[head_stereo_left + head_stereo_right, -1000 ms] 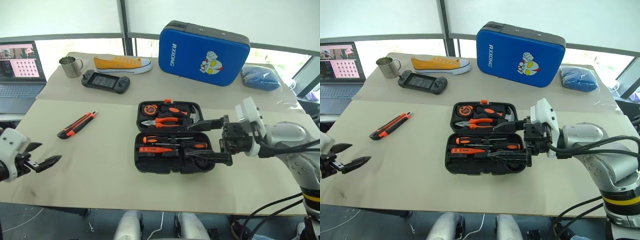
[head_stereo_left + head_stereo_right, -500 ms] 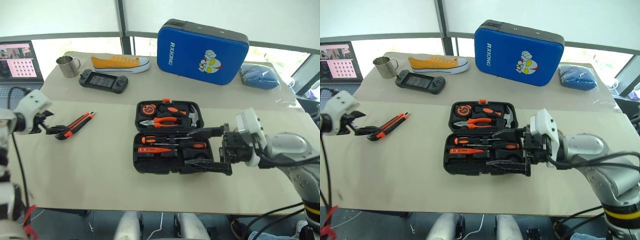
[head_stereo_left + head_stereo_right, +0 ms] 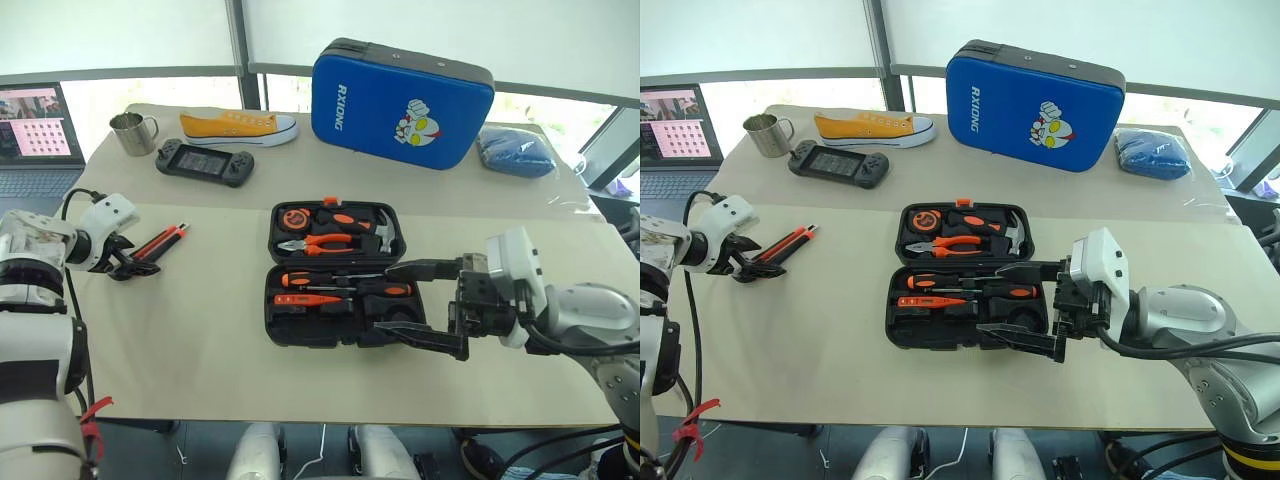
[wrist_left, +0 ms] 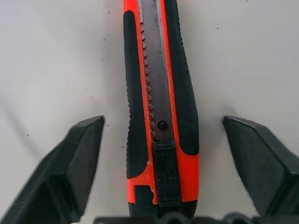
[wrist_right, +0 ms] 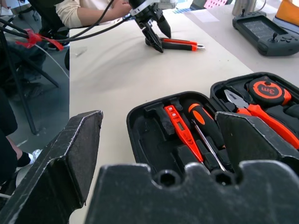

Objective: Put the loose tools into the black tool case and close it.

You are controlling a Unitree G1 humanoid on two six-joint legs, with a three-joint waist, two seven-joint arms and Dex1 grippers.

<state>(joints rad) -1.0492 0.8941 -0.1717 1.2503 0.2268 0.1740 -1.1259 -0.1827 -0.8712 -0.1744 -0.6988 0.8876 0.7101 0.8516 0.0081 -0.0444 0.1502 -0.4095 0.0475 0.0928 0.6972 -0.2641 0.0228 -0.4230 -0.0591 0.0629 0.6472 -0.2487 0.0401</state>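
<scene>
The orange-and-black utility knife (image 3: 166,239) lies on the table's left side. My left gripper (image 3: 133,268) is down over the knife's near end. In the left wrist view its open fingers (image 4: 84,149) flank the knife (image 4: 154,70), a gap on each side. The black tool case (image 3: 320,341) lies open mid-table. Its front half holds two black-and-orange screwdrivers (image 3: 385,290) and a slim orange one (image 3: 310,299). My right gripper (image 3: 385,302) hovers open at the case's right side, holding nothing.
Pliers (image 3: 325,240), a hammer and a tape measure fill the case's far half. A blue cartoon case (image 3: 400,90), yellow shoe (image 3: 235,123), game console (image 3: 205,163), metal mug (image 3: 132,132) and blue cloth (image 3: 517,152) line the back. A laptop (image 3: 35,130) sits far left.
My left arm swung from the table's front left edge forward to the knife and now straddles its near end, fingers slightly narrower. The right gripper stayed open by the case.
</scene>
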